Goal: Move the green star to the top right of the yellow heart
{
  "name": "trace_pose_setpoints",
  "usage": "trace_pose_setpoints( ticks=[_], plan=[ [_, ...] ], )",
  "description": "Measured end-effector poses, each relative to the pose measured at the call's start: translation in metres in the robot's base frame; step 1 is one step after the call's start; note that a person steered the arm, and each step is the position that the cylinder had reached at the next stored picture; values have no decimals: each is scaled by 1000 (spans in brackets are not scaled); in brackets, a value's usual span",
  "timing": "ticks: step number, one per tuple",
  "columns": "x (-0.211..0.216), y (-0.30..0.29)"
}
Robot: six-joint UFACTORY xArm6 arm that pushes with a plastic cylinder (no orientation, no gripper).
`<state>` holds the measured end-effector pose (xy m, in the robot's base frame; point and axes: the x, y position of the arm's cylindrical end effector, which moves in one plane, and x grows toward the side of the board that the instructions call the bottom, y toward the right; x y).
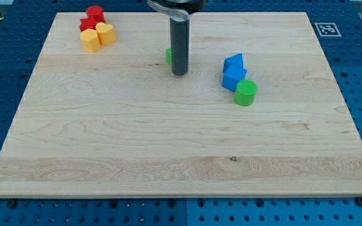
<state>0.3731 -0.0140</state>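
Note:
My tip [180, 73] rests on the board near the view's top centre. A green block [168, 56], mostly hidden behind the rod, peeks out at the rod's left edge; its shape cannot be made out. Two yellow blocks sit at the view's top left: one heart-like [106, 32] and one [90, 40] just left and below it. Two red blocks [95, 13] [88, 24] touch them from above. The tip is far to the right of this cluster.
Two blue blocks [234, 63] [232, 78] sit right of the tip, with a green cylinder [246, 92] touching them at lower right. The wooden board [181, 157] lies on a blue perforated table. A marker tag [326, 28] is at the view's top right.

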Motion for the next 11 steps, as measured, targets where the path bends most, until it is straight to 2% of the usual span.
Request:
trace_pose_setpoints(
  ticks=[3, 6, 8, 9, 11],
  plan=[
    [-8, -5],
    [-18, -35],
    [9, 4],
    [7, 30],
    [24, 48]
  ],
)
